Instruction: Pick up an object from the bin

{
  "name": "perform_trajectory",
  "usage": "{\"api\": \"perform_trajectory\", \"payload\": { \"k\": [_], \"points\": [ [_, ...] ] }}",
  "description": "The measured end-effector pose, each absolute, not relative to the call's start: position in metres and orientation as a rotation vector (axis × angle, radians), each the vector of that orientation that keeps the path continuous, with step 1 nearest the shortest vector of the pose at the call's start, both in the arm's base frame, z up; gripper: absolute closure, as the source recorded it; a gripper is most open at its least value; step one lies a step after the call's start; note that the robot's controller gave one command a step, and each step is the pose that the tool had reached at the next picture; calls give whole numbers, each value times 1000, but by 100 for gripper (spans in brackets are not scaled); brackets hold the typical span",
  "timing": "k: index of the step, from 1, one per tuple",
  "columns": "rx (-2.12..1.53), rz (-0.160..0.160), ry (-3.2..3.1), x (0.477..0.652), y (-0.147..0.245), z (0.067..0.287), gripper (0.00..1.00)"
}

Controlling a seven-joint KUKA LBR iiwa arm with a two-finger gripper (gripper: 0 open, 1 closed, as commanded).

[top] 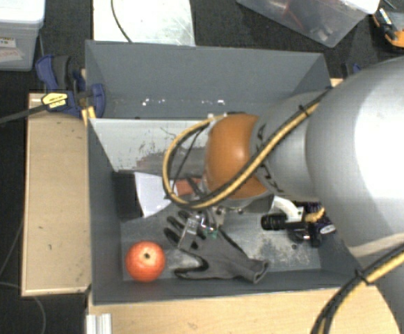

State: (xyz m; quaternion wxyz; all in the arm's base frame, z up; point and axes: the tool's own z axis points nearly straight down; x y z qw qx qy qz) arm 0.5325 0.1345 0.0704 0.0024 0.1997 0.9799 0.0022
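The gripper (188, 232), whose spread cannot be told, hangs near the front wall of the bin (103, 256) beside a red apple (146, 261) and a dark grey glove (224, 264); an off-centre descent may roll the apple away.

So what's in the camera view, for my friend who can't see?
The robot's tool hangs low in a grey metal bin, right by a dark grey glove. A red apple lies to its left and a black and white thing to its right.
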Motion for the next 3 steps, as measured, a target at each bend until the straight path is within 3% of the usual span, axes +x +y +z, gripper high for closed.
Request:
{"api": "perform_trajectory", "payload": {
  "k": [1, 2, 3],
  "points": [
    [492, 3, 3101, 542, 131, 74, 100],
    [494, 3, 3102, 542, 131, 74, 100],
    [495, 1, 3105, 540, 131, 97, 100]
  ]
}}
